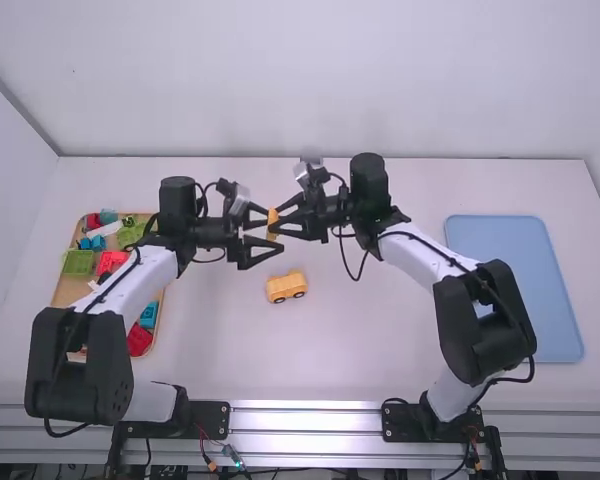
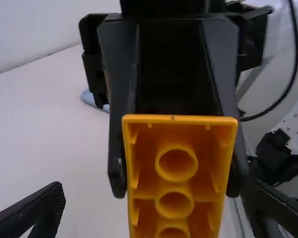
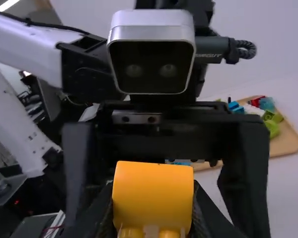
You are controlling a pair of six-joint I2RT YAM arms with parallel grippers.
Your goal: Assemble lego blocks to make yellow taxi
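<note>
Midair, right pincer (image 1: 276, 220) pinching orange block (image 1: 272, 225), left pincer (image 1: 274, 234) spread; nearby, orange car (image 1: 286, 287); farther off, brick tray (image 1: 68, 290), blue tray (image 1: 520, 270).

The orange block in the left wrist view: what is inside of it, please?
Inside the orange block, round tubes and thin ribs can be seen. Its outer side walls are partly covered by the right gripper.

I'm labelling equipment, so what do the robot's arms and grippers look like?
The left arm and right arm have white links, black joints and thin black cables. Left gripper and right gripper are black and two-fingered. The left arm's camera has a silver housing and dark front.
</note>
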